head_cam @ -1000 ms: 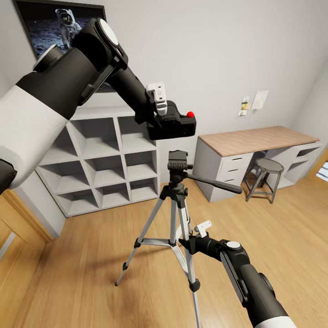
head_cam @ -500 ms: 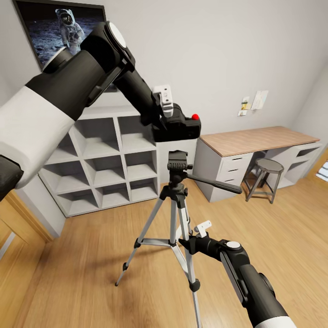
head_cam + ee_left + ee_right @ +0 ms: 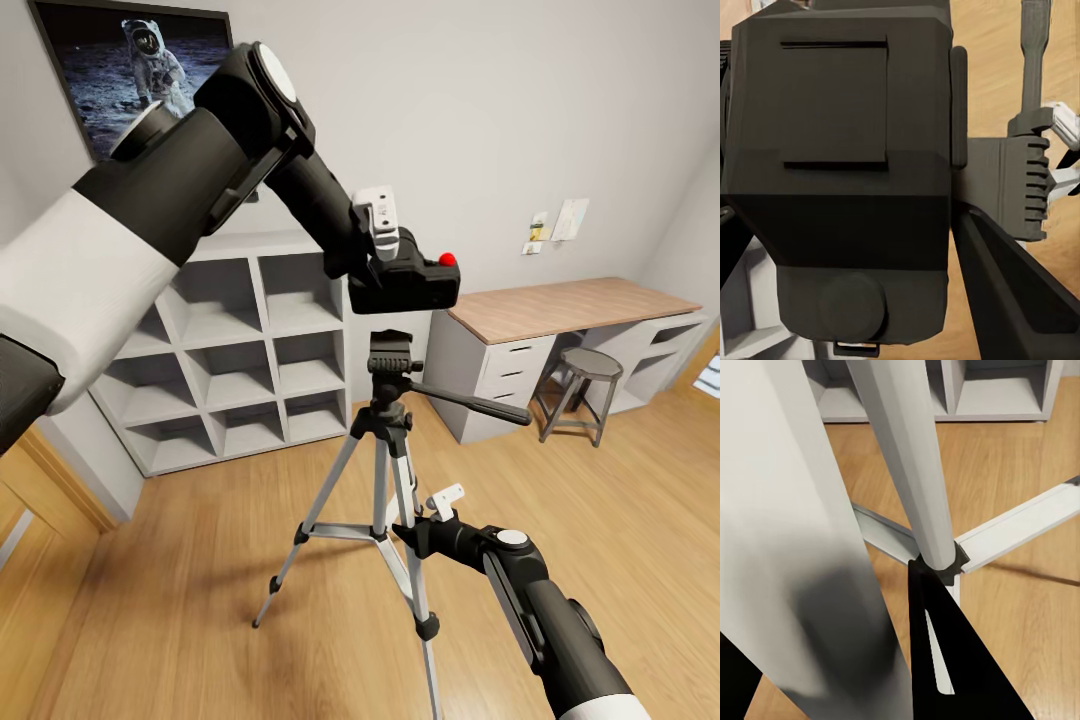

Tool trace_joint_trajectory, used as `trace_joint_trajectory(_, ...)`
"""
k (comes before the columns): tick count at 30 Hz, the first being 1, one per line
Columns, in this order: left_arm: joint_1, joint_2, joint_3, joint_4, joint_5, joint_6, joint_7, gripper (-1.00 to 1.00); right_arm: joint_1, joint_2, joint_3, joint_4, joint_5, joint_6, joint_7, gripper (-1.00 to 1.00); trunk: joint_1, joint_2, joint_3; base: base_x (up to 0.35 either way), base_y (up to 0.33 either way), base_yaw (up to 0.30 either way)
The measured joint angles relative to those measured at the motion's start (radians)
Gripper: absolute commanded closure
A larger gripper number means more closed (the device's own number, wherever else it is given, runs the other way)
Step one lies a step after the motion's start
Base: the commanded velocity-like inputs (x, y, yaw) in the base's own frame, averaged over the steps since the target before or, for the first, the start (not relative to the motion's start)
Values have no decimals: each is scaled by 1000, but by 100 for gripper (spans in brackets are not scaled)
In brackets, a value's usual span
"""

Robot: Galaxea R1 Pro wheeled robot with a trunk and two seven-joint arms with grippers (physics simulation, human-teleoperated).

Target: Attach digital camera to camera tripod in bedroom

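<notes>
My left gripper is shut on the digital camera, a small black box with a red mark on top. I hold it in the air just above the camera tripod's black head, slightly to its right and apart from it. In the left wrist view the camera's body is close up, with the tripod head beside it. The camera tripod stands on the plank floor, its pan handle pointing right. My right gripper is low down, shut around a silver leg.
A white cube shelf stands against the wall behind the tripod, under an astronaut poster. A wood-topped desk with drawers and a round stool are at the right. A wooden door frame is at the left.
My left arm has carried the camera to the right and slightly down, closer to the spot over the tripod head. The right arm and tripod have not moved.
</notes>
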Motion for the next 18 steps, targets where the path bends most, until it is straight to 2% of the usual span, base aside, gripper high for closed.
trace_joint_trajectory(9,0,-18,0,2,-1,-32,-1,100,0,0,-2,0,-1,0,0,100,0,0,0,0,0,0)
trace_joint_trajectory(18,0,-18,0,1,-1,-36,-2,100,0,0,-1,0,0,0,1,100,0,0,0,0,0,0)
